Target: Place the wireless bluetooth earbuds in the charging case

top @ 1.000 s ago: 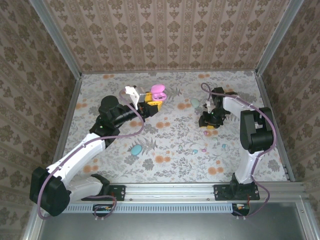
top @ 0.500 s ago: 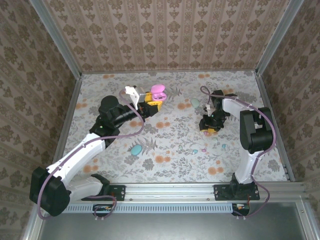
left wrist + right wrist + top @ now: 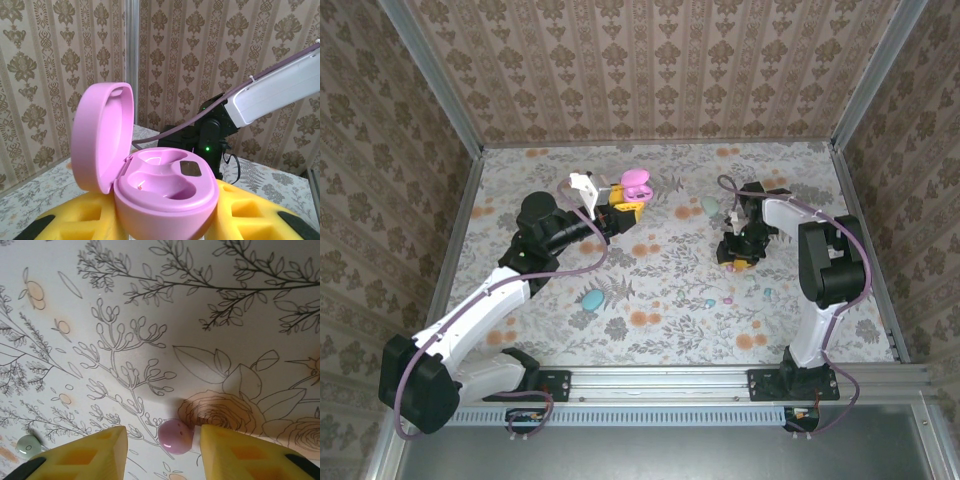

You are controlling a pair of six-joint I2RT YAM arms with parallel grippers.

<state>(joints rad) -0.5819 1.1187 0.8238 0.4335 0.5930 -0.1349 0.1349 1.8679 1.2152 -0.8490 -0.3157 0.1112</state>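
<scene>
Left gripper [image 3: 623, 207] was raised over the far middle of the table [image 3: 650, 340], clamped on the pink charging case [image 3: 638, 184]; in the left wrist view the case [image 3: 165, 197] sat upright between the yellow fingers [image 3: 250, 212], its lid [image 3: 100, 137] swung back to the left; the two moulded recesses faced up, and a dark glossy patch on the flat face beside them could not be identified; the lower part of the case and the finger bases were cut off by the frame edge.

Right gripper [image 3: 740, 258] was low over the table on the right side; from above a bit of pink showed at its fingertips; in the right wrist view the gripper [image 3: 164, 434] had its jaws apart, straddling a pink earbud [image 3: 175, 436] that lay on the table; the bud sat just beside the right-hand finger [image 3: 240, 452], contact not determinable; it was clear of the other finger; a mint earbud [image 3: 28, 444] lay at the lower left, partly cut off.

Further loose buds [image 3: 767, 293] lay near the right gripper, too small to detail; a teal case [image 3: 592, 298] and a mint case [image 3: 710, 205] lay closed on the table.
</scene>
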